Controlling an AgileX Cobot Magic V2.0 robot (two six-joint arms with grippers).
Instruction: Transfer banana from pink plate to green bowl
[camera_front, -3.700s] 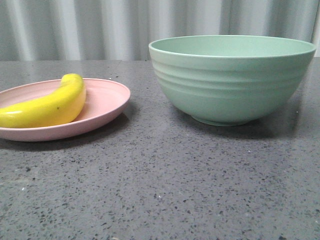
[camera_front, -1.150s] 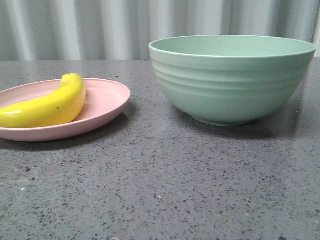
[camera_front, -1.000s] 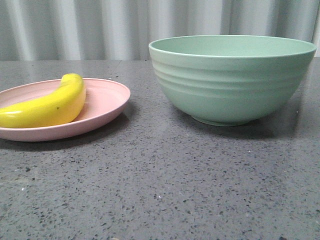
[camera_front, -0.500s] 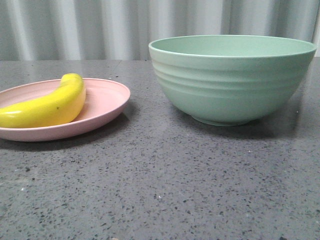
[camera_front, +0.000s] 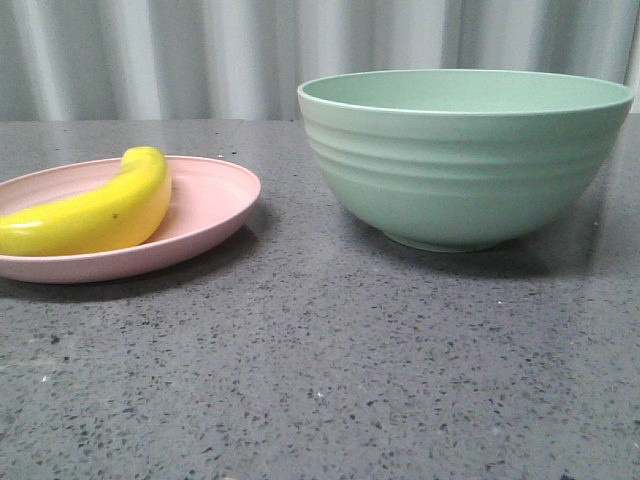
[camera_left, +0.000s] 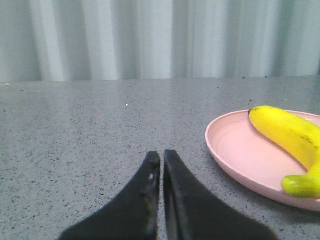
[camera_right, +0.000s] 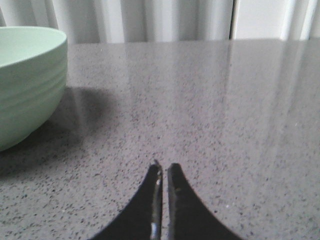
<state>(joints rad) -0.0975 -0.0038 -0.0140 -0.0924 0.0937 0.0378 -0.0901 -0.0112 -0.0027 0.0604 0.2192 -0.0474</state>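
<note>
Grey speckled stone makes up the tabletop (camera_front: 330, 370), and a pale pleated curtain (camera_front: 200, 55) closes off the far edge behind it.

On that table the banana (camera_front: 95, 208) lies on its side inside the pink plate (camera_front: 215, 200), its curved back resting against the plate's shallow floor and its body running along the plate's near-left portion as the front view has it. From the left wrist view the same banana (camera_left: 290, 135) shows a dark tip at one end and a greenish rounded end at the other, both within the plate's rim (camera_left: 220, 155).

To the right of the pink plate, apart from it with bare table between, stands the green bowl (camera_front: 465, 165), upright on its small foot (its ridged wall rises well above the plate's rim). Nothing shows above the bowl's rim from the front.

The left gripper (camera_left: 161, 162) hovers low over bare table beside the pink plate, its two dark fingers pressed together and holding nothing. The right gripper (camera_right: 164, 172) sits on the far side of the green bowl (camera_right: 25, 85) from the plate, fingers likewise closed against each other and empty.
</note>
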